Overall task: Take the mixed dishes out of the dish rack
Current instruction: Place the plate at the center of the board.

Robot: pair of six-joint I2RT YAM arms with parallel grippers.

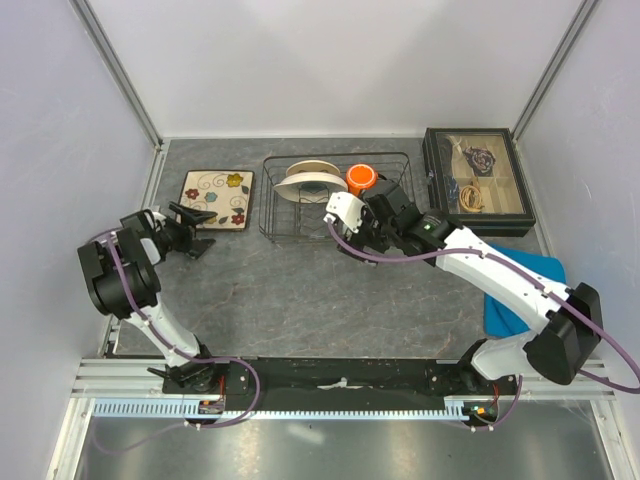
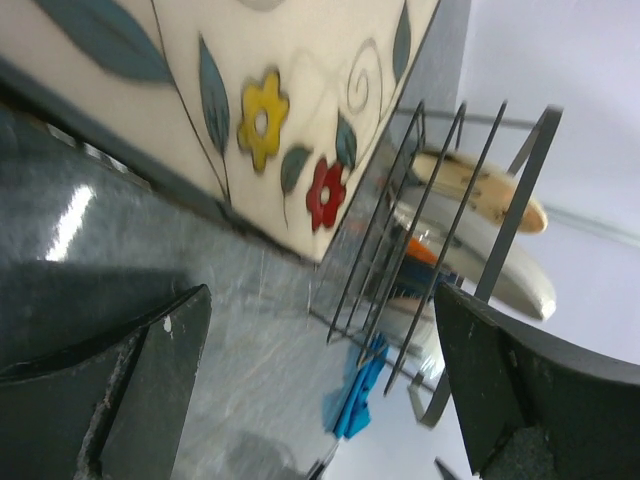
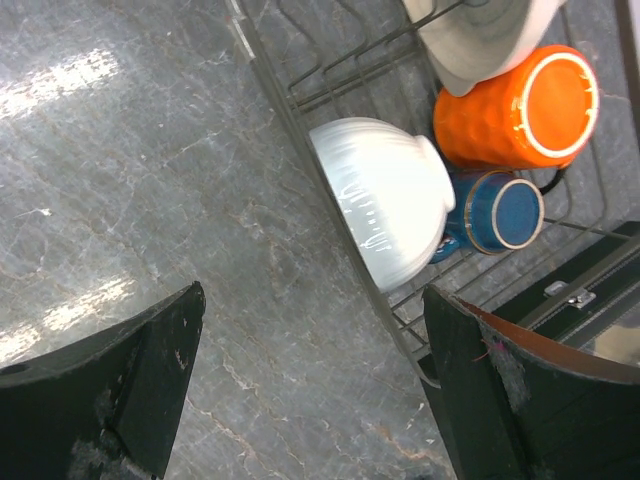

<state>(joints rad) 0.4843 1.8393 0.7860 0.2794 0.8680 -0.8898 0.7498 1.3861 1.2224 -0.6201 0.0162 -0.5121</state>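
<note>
The square cream flowered plate (image 1: 216, 199) lies flat on the table left of the dish rack (image 1: 300, 238). In the rack stand a round pale plate and a cream bowl (image 1: 310, 180), beside the orange cup (image 1: 360, 179). In the right wrist view the white bowl (image 3: 385, 200), orange cup (image 3: 520, 105) and dark blue mug (image 3: 500, 210) lie in the rack's corner (image 3: 300, 130). My right gripper (image 1: 385, 215) is open and empty above the rack's front right edge (image 3: 310, 300). My left gripper (image 1: 197, 232) is open and empty, just in front of the flowered plate (image 2: 250, 100).
A black glass-lidded box of trinkets (image 1: 478, 182) stands right of the rack. A blue cloth (image 1: 520, 290) lies at the right, under the right arm. White walls close the table on three sides.
</note>
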